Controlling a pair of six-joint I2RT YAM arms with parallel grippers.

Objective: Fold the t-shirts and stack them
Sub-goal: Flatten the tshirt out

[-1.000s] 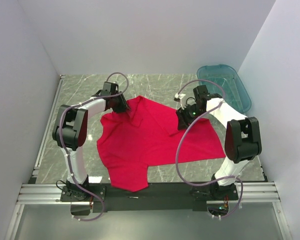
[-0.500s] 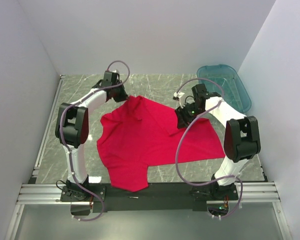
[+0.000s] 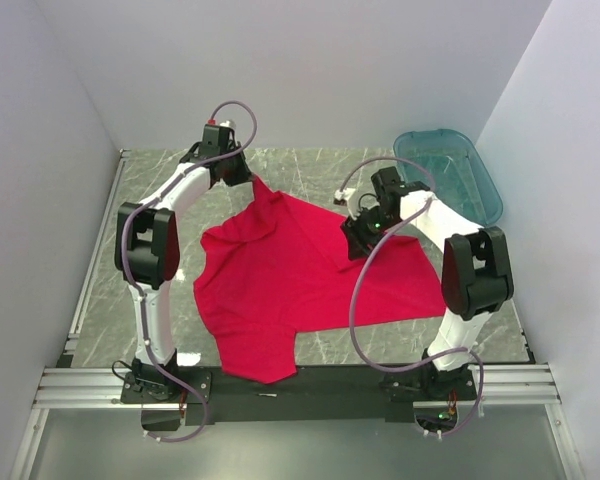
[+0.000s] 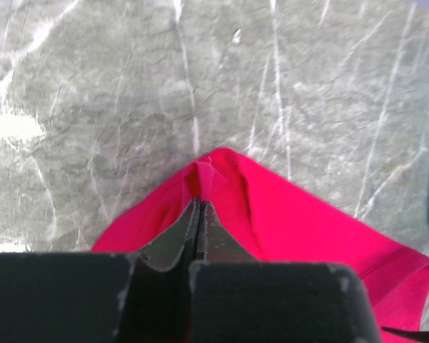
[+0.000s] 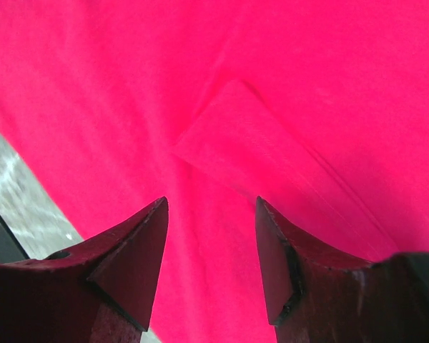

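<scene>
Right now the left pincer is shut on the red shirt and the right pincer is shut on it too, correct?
Not quite. The left pincer is shut on the red shirt, but the right pincer is open, jaws spread over the fabric; the right wrist view shows it.

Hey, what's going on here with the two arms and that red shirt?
Two robot arms are working on a red fabric t-shirt spread over the grey marble table. The left gripper is shut on the shirt's far edge, which is drawn into a point there. The right gripper is open just above the cloth near a flat flap, gripping nothing. No fold has been made yet. A translucent teal plastic bin sits at the far right.
</scene>
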